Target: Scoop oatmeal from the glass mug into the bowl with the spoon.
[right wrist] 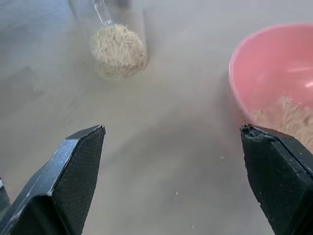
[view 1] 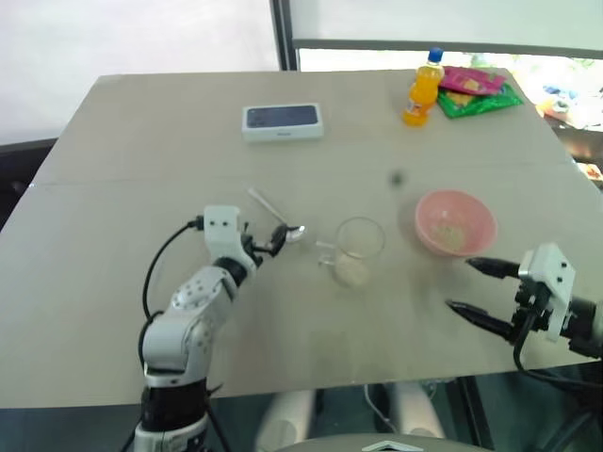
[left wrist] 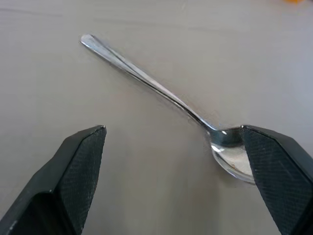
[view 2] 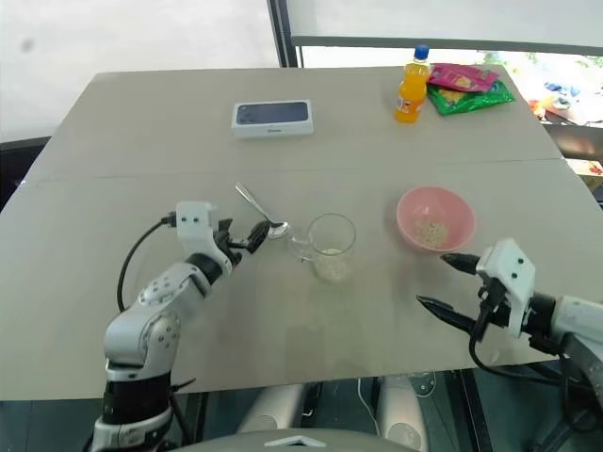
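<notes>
The silver spoon (view 1: 273, 215) lies flat on the table, head toward the glass mug (view 1: 359, 240). My left gripper (view 1: 273, 241) is open just before it; in the left wrist view the spoon (left wrist: 161, 93) lies across the gap of the left gripper (left wrist: 172, 129), with the head beside one fingertip (left wrist: 274, 161). The mug stands upright with oatmeal (view 1: 352, 271) at its bottom. To its right sits the pink bowl (view 1: 455, 222), with some oatmeal (view 1: 450, 233) inside. My right gripper (view 1: 459, 283) is open and empty, near the bowl and pointing between the mug (right wrist: 115, 29) and the bowl (right wrist: 259, 73).
An orange bottle (view 1: 423, 89) and bright snack packets (view 1: 480, 91) stand at the far right of the table. A white flat box with a dark top (view 1: 282, 121) lies at the far middle. The table's front edge (view 1: 311, 386) runs close below both arms.
</notes>
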